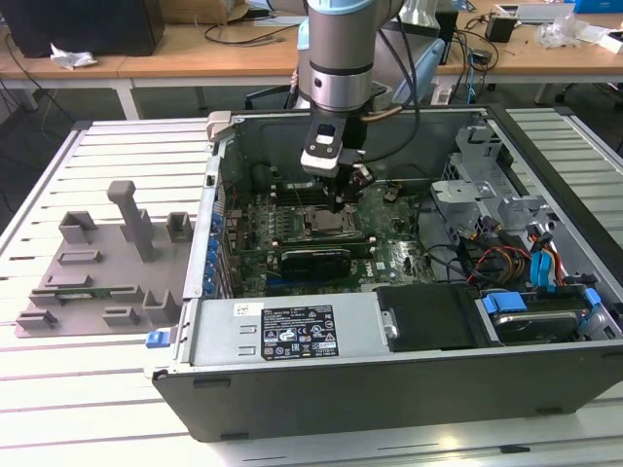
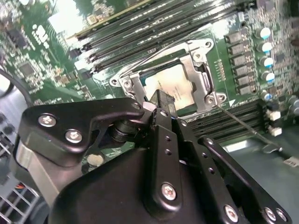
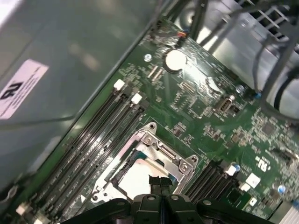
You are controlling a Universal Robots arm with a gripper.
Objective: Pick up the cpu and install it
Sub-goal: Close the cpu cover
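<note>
Centre frame in the exterior view, the gripper (image 1: 341, 206), fingers (image 3: 155, 184) pinched together and empty, hovered over the cpu (image 2: 175, 85) lying in its socket (image 2: 198, 70); seating it well likely demanded level, gentle pressure.

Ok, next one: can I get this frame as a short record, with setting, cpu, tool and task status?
setting: open computer case on a slatted table, arm reaching inside
cpu: lying flat inside the metal socket frame on the motherboard
tool: shut, tip at the cpu's edge; contact cannot be told
held: nothing
task status: cpu sits in the socket, not in the tool
other: grey fixture blocks on the table, at the exterior view's left of the case
</note>
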